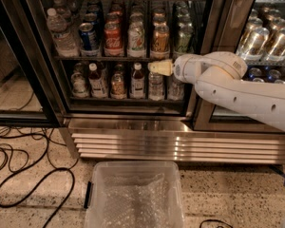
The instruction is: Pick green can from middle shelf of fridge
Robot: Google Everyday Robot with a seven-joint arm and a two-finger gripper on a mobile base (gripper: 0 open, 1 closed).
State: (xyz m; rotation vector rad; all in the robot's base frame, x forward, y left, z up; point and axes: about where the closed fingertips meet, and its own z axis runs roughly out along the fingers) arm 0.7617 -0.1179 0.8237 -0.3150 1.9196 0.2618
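Observation:
The fridge (133,141) stands with its left glass door open. The green can (136,38), green and silvery-white, stands on the middle shelf (109,58) between a red cola can (112,38) and an orange-gold can (160,39). My gripper (159,68), cream-tipped on a white arm coming from the right, hangs just below the shelf's front rail. It is under the orange-gold can, right of and lower than the green can, and touches neither. Nothing is in it.
A blue can (88,36) and a water bottle (61,32) stand left of the cola can. Bottles (118,82) and cans fill the lower shelf. A clear plastic bin (133,196) sits on the floor in front. Black cables (19,175) lie at left. The open door (14,80) is at left.

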